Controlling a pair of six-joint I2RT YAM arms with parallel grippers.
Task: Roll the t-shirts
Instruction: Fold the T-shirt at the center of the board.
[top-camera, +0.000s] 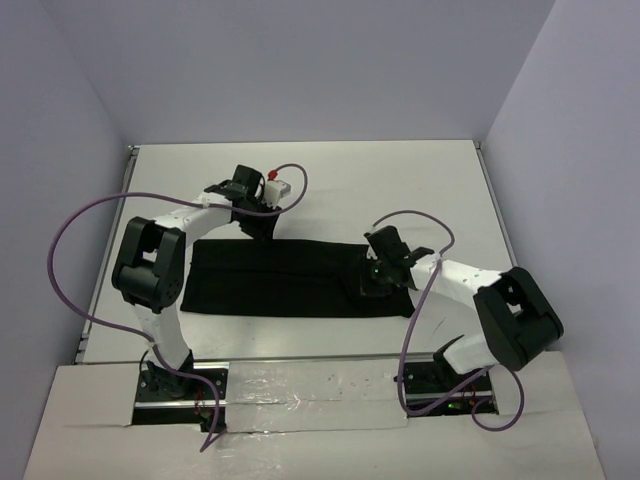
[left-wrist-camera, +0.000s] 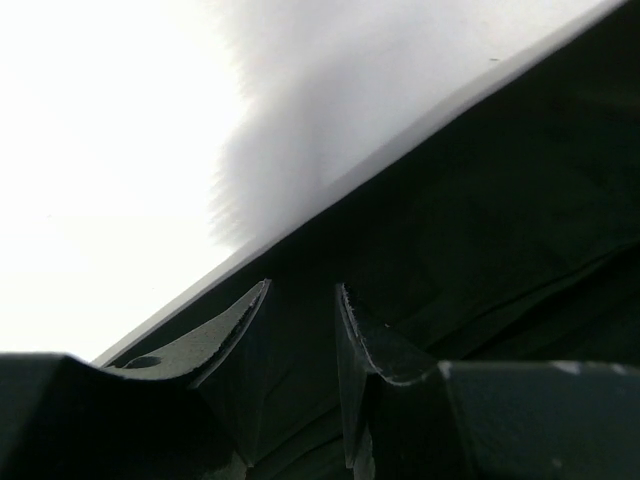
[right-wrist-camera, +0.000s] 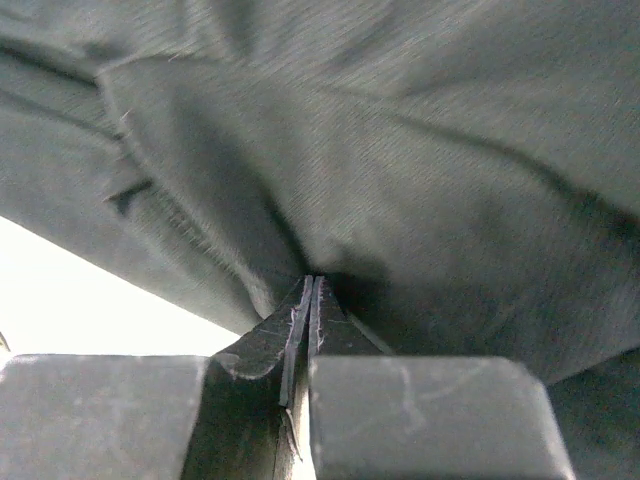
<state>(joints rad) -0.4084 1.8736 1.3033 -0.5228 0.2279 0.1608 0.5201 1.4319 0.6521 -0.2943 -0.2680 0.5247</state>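
Flat on the white table, the black t-shirt is seen folded into a long strip that runs from side to side in front of both arm bases. No neck tag can be made out on it.

The left gripper is set at the far long edge of the strip, toward its left half. In the left wrist view its fingers are held apart, and dark cloth is seen in the gap and beyond them, with the straight hem and bare table just past the tips. Whether the tips touch the cloth cannot be told.

The right gripper is placed on the right-hand part of the strip, short of its right end and nearer the near edge than the far one. In the right wrist view its jaws are pressed together with only a thin line between them, and the fabric is drawn up into a pucker at the tips, so a pinch of the t-shirt is held there. Soft folds spread away from that pinch, and a wedge of bare table shows at the lower left.
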